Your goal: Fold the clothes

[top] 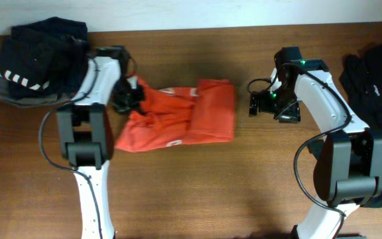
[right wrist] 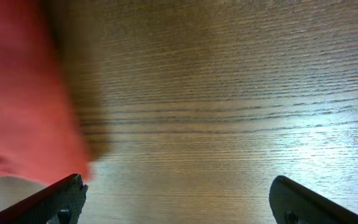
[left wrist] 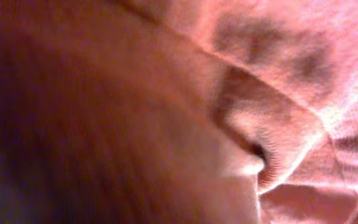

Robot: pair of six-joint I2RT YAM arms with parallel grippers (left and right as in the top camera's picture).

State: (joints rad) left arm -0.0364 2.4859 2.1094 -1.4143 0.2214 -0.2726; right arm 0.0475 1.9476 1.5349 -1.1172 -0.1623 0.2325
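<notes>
Overhead, the orange-red T-shirt (top: 178, 116) lies crumpled in a rough wedge on the brown wood-grain counter (top: 197, 192), left of centre, with scraps of white lettering among its folds. The left tool (top: 128, 98) sits at the shirt's bunched left edge; whether it pinches cloth I cannot tell. The right tool (top: 254, 105) is apart from the shirt's straight right edge. A dark pile with white stripes (top: 32, 66) lies far left and a loose black garment (top: 377, 73) far right.

Left wrist: only soft, creased orange knit, blurred and very close.

Right wrist: dark fingers (right wrist: 61, 196) spread wide over bare grain, with orange cloth at the left.
</notes>
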